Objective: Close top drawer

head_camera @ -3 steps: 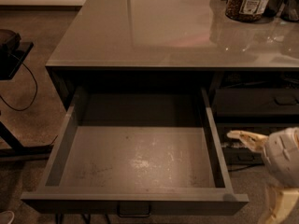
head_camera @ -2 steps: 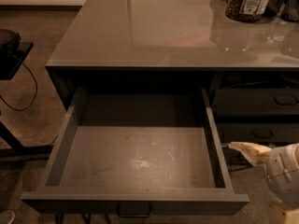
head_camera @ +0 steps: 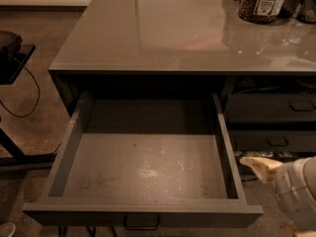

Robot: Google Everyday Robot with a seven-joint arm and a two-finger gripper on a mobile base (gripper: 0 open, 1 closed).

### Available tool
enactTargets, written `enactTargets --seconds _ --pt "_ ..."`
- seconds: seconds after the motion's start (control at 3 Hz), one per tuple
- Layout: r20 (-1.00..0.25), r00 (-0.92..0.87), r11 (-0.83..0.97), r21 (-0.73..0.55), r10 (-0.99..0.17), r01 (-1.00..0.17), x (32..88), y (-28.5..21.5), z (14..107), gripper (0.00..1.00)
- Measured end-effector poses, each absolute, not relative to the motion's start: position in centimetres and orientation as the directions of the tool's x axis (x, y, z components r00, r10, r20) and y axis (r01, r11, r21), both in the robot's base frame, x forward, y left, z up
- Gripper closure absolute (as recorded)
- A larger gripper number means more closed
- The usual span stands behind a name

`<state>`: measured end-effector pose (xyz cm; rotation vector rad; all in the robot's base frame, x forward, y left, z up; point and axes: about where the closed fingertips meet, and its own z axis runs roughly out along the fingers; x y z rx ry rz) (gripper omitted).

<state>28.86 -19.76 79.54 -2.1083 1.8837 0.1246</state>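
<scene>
The top drawer [head_camera: 143, 172] stands pulled fully out under the grey countertop [head_camera: 187, 33]. It is dark grey with a pale scuffed inner floor, and it holds nothing. Its small dark bar handle [head_camera: 141, 224] shows at the bottom edge of its front. My gripper [head_camera: 259, 166] is at the lower right, just outside the drawer's right wall, with one pale fingertip pointing left toward that wall. The white arm housing [head_camera: 298, 196] fills the lower right corner.
Two slimmer grey drawers [head_camera: 271, 107] [head_camera: 274, 141] sit shut to the right of the open one. A jar of dark pieces [head_camera: 261, 3] stands on the counter at the back right. A dark stand with a cable [head_camera: 12, 48] is at the left on the floor.
My gripper and arm have drifted lower in the view, still beside the drawer's side. The drawer has not moved.
</scene>
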Motion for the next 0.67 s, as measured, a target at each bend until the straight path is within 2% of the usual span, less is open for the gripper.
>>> enactTargets --seconds 0.33,0.67 --pt "-0.185 0.058 -0.034 -0.129 -0.981 -0.991 26.5 -18.8 77.6 0.00" --pt "-0.188 -0.010 0.028 -0.095 -0.982 -0.995 24.4 -18.6 74.7 0.00"
